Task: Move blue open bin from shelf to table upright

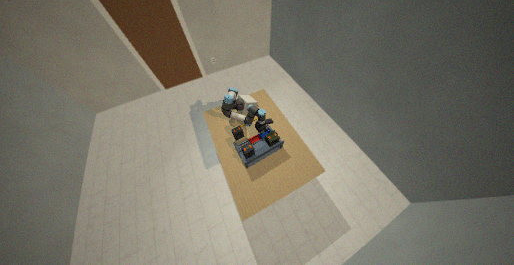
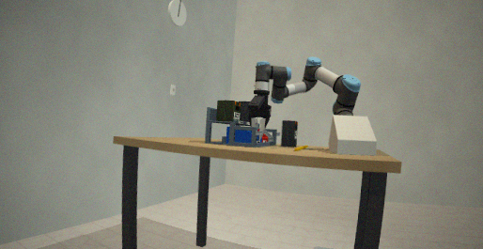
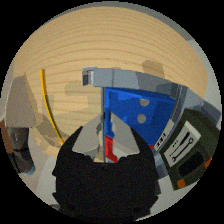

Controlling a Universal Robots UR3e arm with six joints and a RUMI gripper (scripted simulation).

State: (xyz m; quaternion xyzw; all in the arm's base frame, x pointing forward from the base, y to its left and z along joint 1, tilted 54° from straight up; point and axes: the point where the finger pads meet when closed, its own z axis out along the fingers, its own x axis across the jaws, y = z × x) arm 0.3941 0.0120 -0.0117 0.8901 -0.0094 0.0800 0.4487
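The blue open bin [image 3: 135,107] [image 2: 241,135] [image 1: 270,135] sits on the lower level of the grey shelf [image 3: 125,77] [image 2: 208,124] [image 1: 260,157], with two grey round parts showing inside it in the wrist view. My gripper [image 3: 107,112] [image 2: 259,117] [image 1: 262,125] reaches down from above and is shut on the bin's thin side wall, which runs edge-on between the fingers. The bin stands upright. A red piece [image 3: 111,147] [image 2: 264,138] lies right beside the held wall.
Dark green boxes with orange corners [image 3: 187,145] [image 2: 225,110] [image 1: 248,150] stand on the shelf. A black box [image 2: 289,132], a yellow tool [image 2: 301,147] [image 3: 47,110] and the white arm base housing [image 2: 352,135] stand on the wooden table [image 2: 188,147] [image 1: 280,185].
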